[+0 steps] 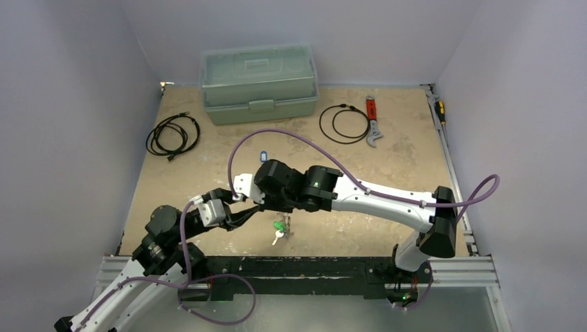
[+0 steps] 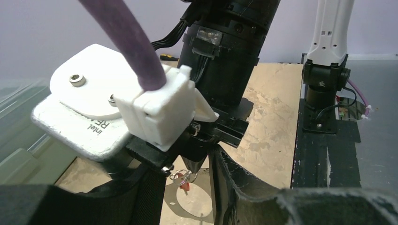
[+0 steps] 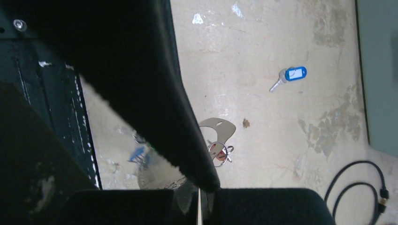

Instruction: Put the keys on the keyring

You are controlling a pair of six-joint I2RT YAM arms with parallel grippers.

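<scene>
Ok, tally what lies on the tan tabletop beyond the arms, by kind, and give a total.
Pale green plastic lidded box: 1
Coiled black cables: 2
Red-handled metal wrench: 1
Blue-headed silver key: 1
Total: 5

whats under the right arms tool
A red key on thin rings shows below the right tool, over the table. Its black finger hides only part of what is left of them.

Beige table (image 1: 405, 162) carries toolbox (image 1: 259, 83), 2 cable coils (image 1: 160, 138), wrench (image 1: 374, 122), blue key (image 1: 263, 155).
</scene>
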